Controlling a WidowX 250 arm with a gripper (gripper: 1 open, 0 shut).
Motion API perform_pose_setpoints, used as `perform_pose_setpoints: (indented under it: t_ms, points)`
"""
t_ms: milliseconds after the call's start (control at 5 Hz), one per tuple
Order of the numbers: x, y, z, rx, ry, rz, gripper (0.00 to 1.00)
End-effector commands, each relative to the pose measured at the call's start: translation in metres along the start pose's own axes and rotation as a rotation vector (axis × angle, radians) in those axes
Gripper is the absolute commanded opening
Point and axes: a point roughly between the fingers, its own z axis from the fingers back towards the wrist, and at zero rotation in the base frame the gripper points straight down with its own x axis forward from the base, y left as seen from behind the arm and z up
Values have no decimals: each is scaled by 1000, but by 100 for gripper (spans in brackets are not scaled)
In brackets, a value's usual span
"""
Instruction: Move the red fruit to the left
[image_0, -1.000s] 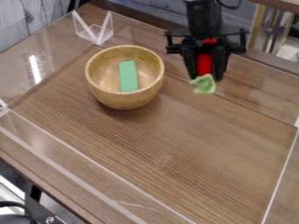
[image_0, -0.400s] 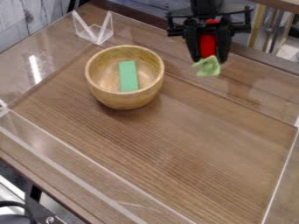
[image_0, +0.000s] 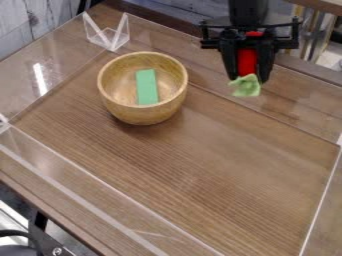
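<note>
Gripper sat upper right of frame, fingers part-open, closed around red fruit, green cap hanging below. Bowl stood upper left. Risk: smooth fruit could slip if grip was shallow; low leftward swing could clip bowl rim.

Red fruit, glossy, green leafy cap pointing down, held in end effector.

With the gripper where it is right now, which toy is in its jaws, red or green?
The red fruit, leafy cap; the green block lies in the bowl.
</note>
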Motion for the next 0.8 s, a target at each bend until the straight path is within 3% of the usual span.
perform_pose_setpoints:
  t_ms: [0, 200, 400, 600]
  points:
    - [-3, 31, 27, 21, -81, 1, 0]
    - [-6, 75, 31, 61, -91, 38, 0]
    - [-6, 110, 50, 85, -93, 27, 0]
    - [-4, 138, 74, 84, -99, -4, 0]
